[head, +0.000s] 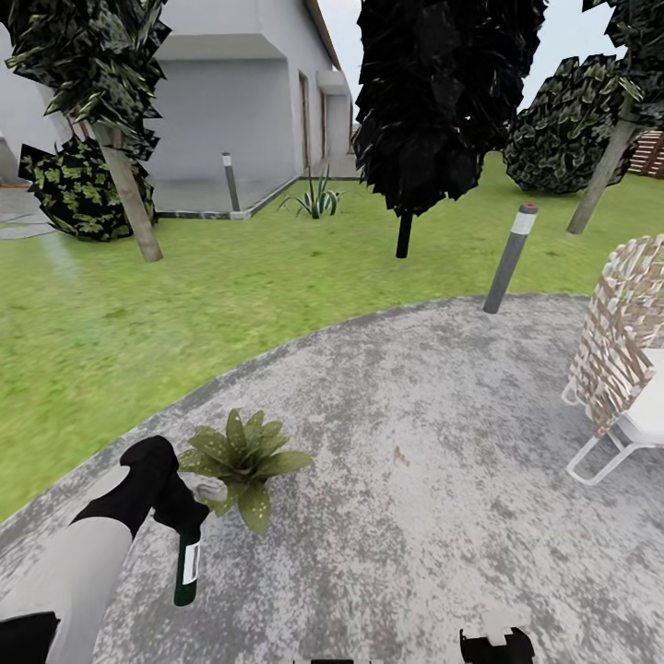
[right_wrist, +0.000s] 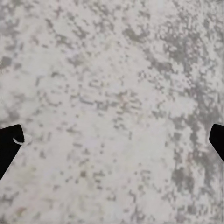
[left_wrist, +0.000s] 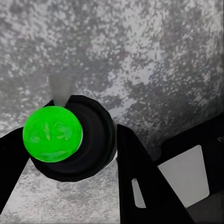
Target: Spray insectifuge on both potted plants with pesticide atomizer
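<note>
Holding: your left gripper (head: 182, 518) is clamped on the pesticide atomizer (head: 187, 567), its fingers (left_wrist: 140, 172) pressed against the black spray head.
Atomizer: it hangs below the left gripper, dark-green body and white label pointing down at the paving (head: 415, 461); the left wrist view shows its bright green end (left_wrist: 52, 134) ringed in black between the fingers.
Potted plant: one green rosette (head: 242, 458) sits on the paving just beside your left gripper, on its far right side; its leaves nearly touch the gripper, and you cannot tell whether they make contact.
Right gripper: your right gripper (right_wrist: 112, 137) is spread wide, holding nothing, with mottled grey paving between the two fingertips.
Surroundings: a woven chair (head: 622, 350) stands well to the right of both grippers, a grey bollard lamp (head: 512, 258) at the paving's far edge, the lawn (head: 184, 295) beyond.
</note>
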Controlling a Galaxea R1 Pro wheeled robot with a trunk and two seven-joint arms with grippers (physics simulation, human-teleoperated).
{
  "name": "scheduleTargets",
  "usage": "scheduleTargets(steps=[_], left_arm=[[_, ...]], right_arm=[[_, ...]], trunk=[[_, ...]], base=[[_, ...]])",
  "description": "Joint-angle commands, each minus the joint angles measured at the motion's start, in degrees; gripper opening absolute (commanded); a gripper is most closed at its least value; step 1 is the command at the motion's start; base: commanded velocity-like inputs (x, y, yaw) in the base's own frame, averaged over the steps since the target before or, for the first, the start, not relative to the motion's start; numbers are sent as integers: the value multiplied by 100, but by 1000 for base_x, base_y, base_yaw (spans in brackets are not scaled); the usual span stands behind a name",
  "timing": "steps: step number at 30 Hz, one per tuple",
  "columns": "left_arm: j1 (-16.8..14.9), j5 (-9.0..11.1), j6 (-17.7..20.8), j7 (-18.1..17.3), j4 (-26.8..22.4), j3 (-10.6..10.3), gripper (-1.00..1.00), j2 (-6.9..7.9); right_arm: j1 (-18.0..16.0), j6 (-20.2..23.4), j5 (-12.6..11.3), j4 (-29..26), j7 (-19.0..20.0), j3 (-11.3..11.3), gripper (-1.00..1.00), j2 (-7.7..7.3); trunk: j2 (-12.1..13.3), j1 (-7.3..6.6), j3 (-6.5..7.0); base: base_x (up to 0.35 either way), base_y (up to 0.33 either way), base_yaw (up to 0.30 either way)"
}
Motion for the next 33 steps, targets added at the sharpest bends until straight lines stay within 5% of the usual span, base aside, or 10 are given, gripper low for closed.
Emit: scheduleTargets(steps=[1,7,12,15,16,17,18,22,33], left_arm=[[-25,-63,58,-124,-4,-39,-100,-1],[-252,-77,62,-686,-4,-446,-100,60],[-458,-79,55,-701,17,-492,-100,72],[-662,-85,46,-701,52,-781,-100,91],[-732,-120,44,-701,91,-917,-100,100],[-1028,-513,41,-701,370,-1250,-100,112],[-1134,-653,41,-701,471,-1294,-100,106],[-1272,-788,40,-701,580,-1328,-100,69],[-1289,-774,60,-701,598,-1314,-100,4]], right_arm=[[-4,-19,60,4,-13,-47,100,3],[-4,-17,51,-8,-14,-47,100,15],[-4,-17,51,-9,-14,-47,100,16],[-4,-17,51,-9,-14,-47,100,16],[-4,-17,51,-9,-14,-47,100,16],[-4,-17,51,-9,-14,-47,100,16],[-4,-17,51,-9,-14,-47,100,16],[-4,-17,51,-9,-14,-47,100,16],[-4,-21,60,9,-14,-47,100,-83]], trunk=[[-2,-1,-5],[-2,-1,-5],[-2,-1,-5],[-2,-1,-5],[-2,-1,-5],[-2,-1,-5],[-2,-1,-5],[-2,-1,-5],[-2,-1,-5]], base=[[42,-1,0],[185,0,3],[86,0,165],[6,0,268],[2,0,274],[0,0,276],[0,0,277],[0,0,237],[194,-2,17]])
